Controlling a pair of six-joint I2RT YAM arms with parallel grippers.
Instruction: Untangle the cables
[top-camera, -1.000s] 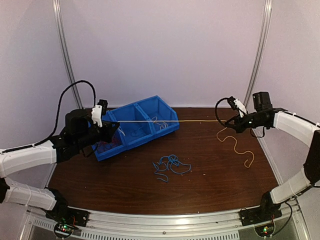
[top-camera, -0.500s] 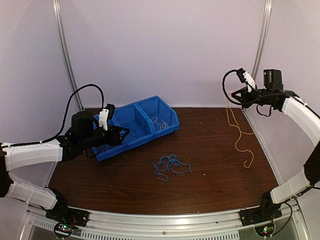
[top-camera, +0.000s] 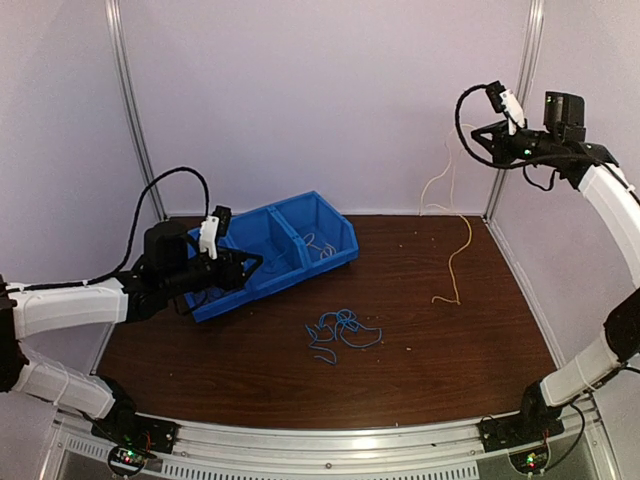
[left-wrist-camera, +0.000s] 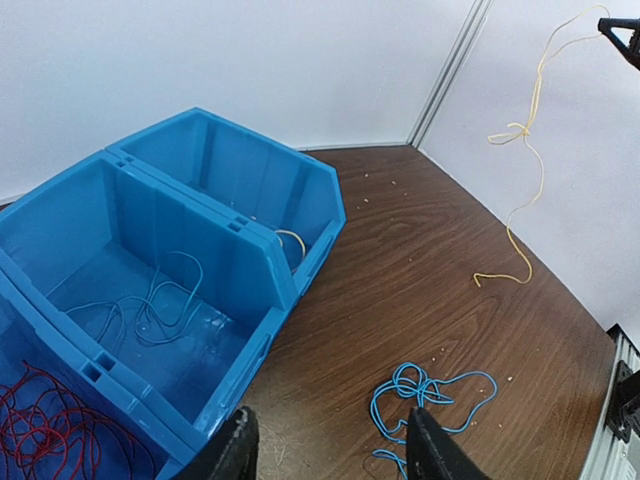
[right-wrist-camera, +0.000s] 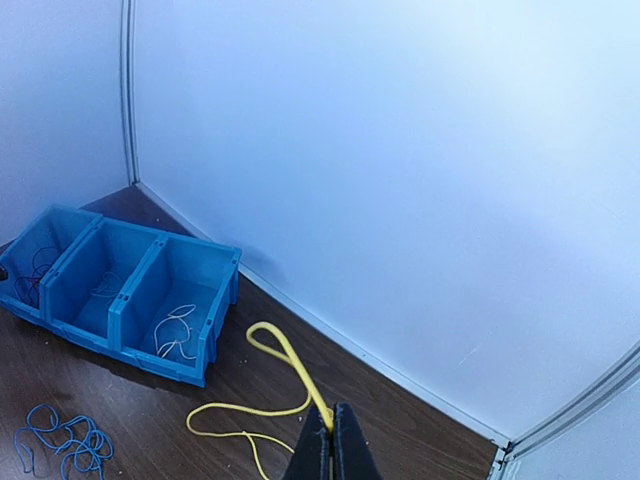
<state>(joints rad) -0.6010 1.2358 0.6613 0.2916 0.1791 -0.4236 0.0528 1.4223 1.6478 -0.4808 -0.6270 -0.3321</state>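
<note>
Left arm (top-camera: 60, 305): wore white shells over black joints.
Right arm (top-camera: 608, 200): showed white links, black wrist.
Black cables (top-camera: 165, 175): looped thickly above both wrists.
Left gripper (left-wrist-camera: 330, 425): had black fingers (left-wrist-camera: 233, 452).
Bases (top-camera: 128, 428): were black.

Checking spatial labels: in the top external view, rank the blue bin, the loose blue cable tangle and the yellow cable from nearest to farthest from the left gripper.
1. blue bin, directly beside the left gripper.
2. blue cable tangle, mid-scene, to its right.
3. yellow cable, hanging at the far right.
</note>
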